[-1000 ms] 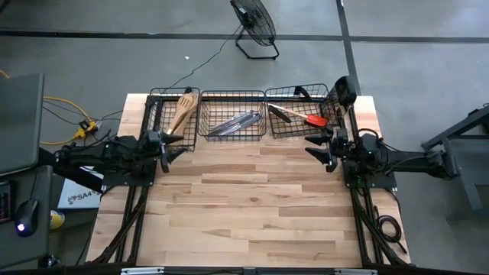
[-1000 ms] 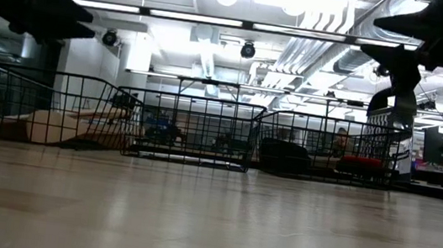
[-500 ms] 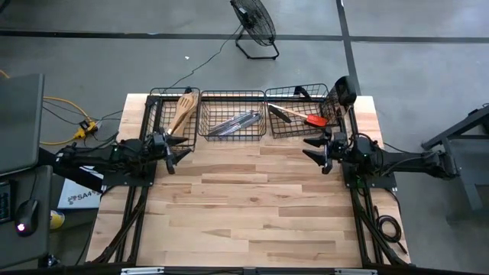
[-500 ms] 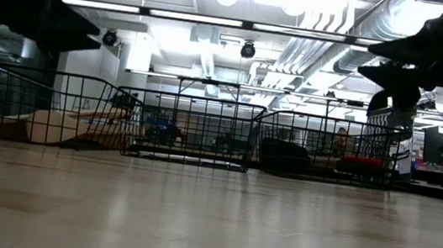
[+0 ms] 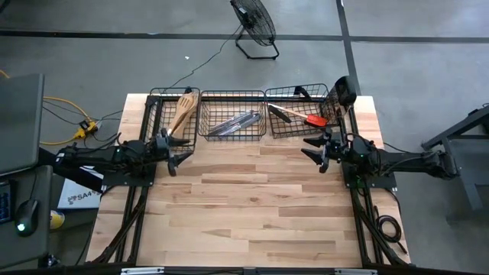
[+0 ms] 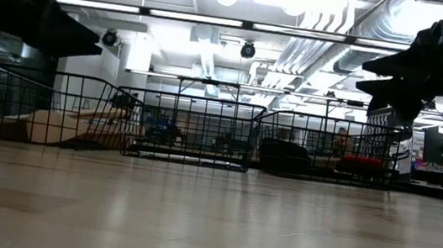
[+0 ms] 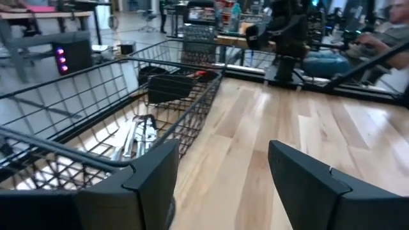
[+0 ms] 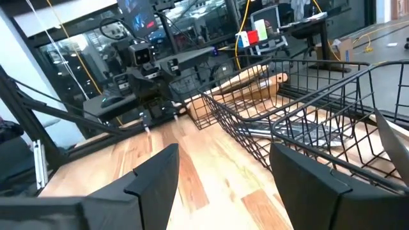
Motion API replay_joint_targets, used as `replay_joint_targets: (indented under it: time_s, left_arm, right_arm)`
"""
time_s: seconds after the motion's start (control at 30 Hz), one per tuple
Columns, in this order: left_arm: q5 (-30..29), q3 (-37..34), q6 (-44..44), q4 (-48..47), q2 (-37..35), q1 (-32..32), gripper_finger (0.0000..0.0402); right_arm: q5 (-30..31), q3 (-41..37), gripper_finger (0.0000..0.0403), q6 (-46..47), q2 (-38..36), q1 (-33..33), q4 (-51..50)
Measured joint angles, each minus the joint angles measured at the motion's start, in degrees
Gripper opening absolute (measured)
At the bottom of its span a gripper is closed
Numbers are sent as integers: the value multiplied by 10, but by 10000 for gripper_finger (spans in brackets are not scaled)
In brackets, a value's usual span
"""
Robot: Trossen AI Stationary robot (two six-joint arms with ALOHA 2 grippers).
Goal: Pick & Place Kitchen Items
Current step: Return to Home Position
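Left gripper point(image 5: 186, 150) over pale wooden plank table point(image 5: 252, 214), just in front of left black wire basket point(image 5: 155, 114); jaws wide, nothing held. Right gripper point(image 5: 309, 150) opposite, in front of right black wire basket point(image 5: 294, 92); jaws wide, empty too. Pale wooden spoons and spatulas point(image 5: 183, 111) in left basket. Silver metal cutlery point(image 5: 235, 122) in middle black wire basket point(image 5: 233, 95). Red-headed wooden-handled spatula point(image 5: 315, 120) and black-handled tool point(image 5: 279, 112) in right basket.
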Motion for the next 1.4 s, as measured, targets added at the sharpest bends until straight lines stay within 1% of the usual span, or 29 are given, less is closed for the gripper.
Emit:
replay_joint_targets:
  time_s: [0.23,0.57,0.8,1.4]
  left_arm:
    - [68,-1,18,-2,0,0,237]
    - [111,-1,29,-2,0,0,237]
    - [81,-2,16,1,0,0,237]
    - [79,-4,17,16,0,0,237]
  right_arm:
    - [0,0,236,0,0,0,0]
    - [0,0,236,0,0,0,0]
    - [0,-1,236,0,0,0,0]
    - [0,-1,236,0,0,0,0]
